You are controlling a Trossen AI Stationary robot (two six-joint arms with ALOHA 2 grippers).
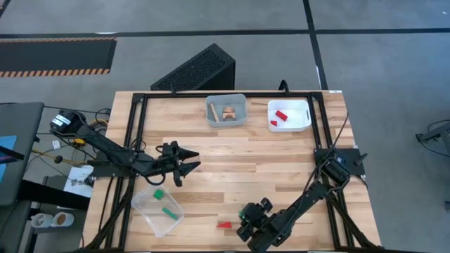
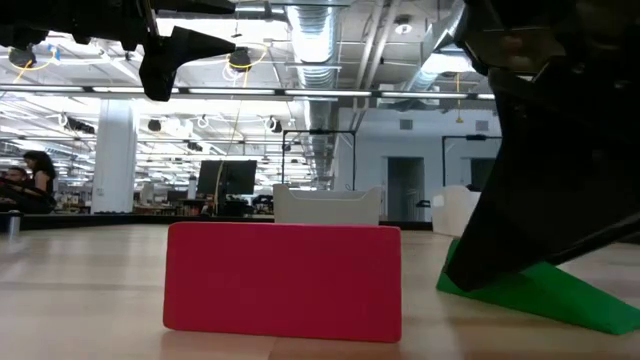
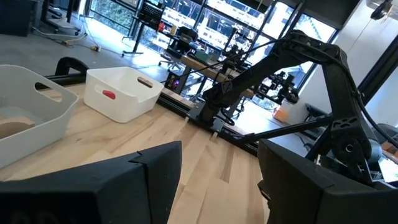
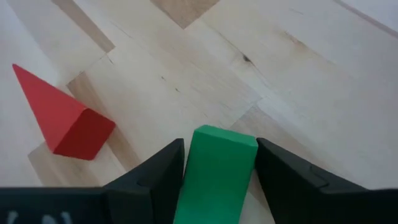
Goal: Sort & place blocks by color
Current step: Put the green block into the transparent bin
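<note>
The left gripper (image 1: pixel 191 161) hangs released above the pale wooden plank worktop (image 1: pixel 239 151), near the clear plastic bin (image 1: pixel 157 210) of green blocks. A red wedge-shaped block (image 1: pixel 224 225) lies loose at the front edge. Beside it, the right gripper (image 1: pixel 246 213) is closing on a smooth green rectangular block (image 4: pixel 214 174), probably for lifting.

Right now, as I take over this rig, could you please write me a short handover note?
Right gripper: at the table's near edge, closing on a green block resting on the wood.
Left gripper: open, empty, hovering left of the table's centre.
Done: two green blocks in the clear bin near left; wood blocks in the grey bin at the far edge; two red blocks in the white bin beside it.
Left: carry the green block to the clear bin; then the red wedge beside it goes to the white bin.
</note>
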